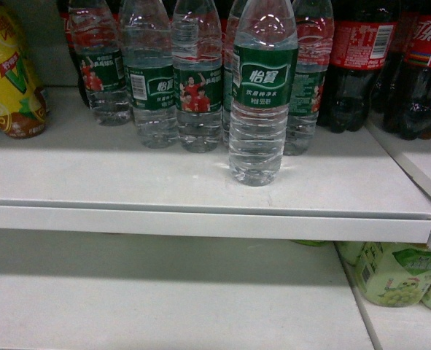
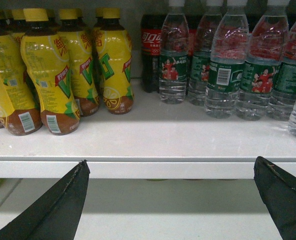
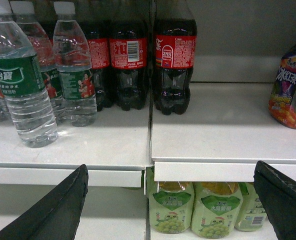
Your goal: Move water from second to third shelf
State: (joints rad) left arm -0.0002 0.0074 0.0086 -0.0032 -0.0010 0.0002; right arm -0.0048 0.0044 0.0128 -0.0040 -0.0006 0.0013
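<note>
A clear water bottle (image 1: 262,91) with a dark green label stands upright alone near the front of the upper white shelf (image 1: 200,211), ahead of a row of several like bottles (image 1: 171,73). The same bottle shows in the right wrist view at the left (image 3: 23,87). A lower shelf (image 1: 164,306) lies beneath. My left gripper (image 2: 170,172) is open in front of the shelf's front edge, holding nothing. My right gripper (image 3: 170,175) is open too, level with the shelf edge and right of the lone bottle. Neither gripper appears in the head view.
Yellow tea bottles (image 2: 52,70) fill the upper shelf's left. Dark cola bottles (image 3: 175,60) with red labels stand at its right, with a purple-orange pack (image 3: 290,90) farther right. Green grape drink bottles (image 3: 215,210) sit on the lower shelf at the right. A seam (image 3: 151,130) divides two shelf boards.
</note>
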